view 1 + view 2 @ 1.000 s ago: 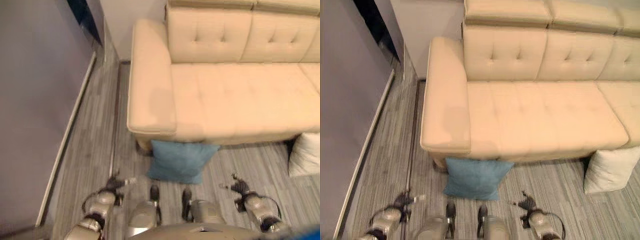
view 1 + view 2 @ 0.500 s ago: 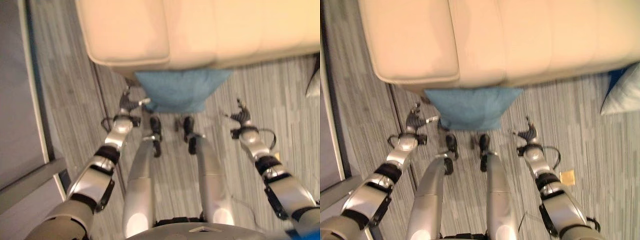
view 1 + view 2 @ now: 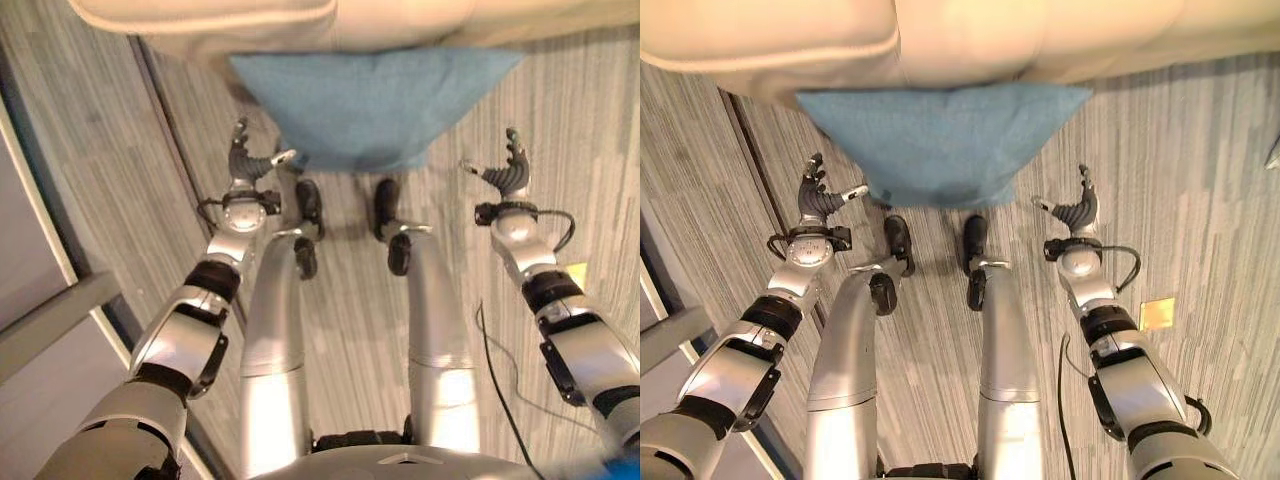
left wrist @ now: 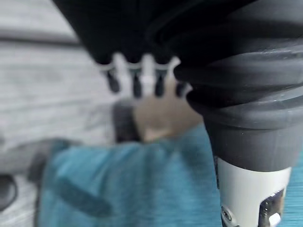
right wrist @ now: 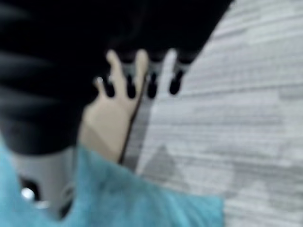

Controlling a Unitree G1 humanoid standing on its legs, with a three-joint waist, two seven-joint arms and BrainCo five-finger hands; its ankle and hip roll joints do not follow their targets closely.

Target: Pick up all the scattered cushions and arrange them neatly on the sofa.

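A blue cushion [image 3: 940,140] lies on the grey striped floor [image 3: 1180,150], its far edge tucked against the base of the cream sofa [image 3: 940,35] — it is on the floor, not on the seat. The sofa's rounded armrest [image 3: 770,40] sits toward the robot's left.

The left robot hand [image 3: 818,200] is low over the floor just beside the cushion's left corner, fingers straight and spread, thumb pointing toward the cushion; it is released and holds nothing. In the left wrist view its dark fingertips [image 4: 135,87] stand in a row with the blue fabric [image 4: 128,184] just past them, apart from it.

The right robot hand [image 3: 1077,210] is just beside the cushion's right lower edge — also released, fingers straight and thumb out toward the cushion, nothing in it. The right wrist view shows its fingertips [image 5: 151,87] over the floor, with a corner of the cushion [image 5: 142,198] close by.

A small yellow square [image 3: 1157,313] lies on the floor to the right, near the right forearm.
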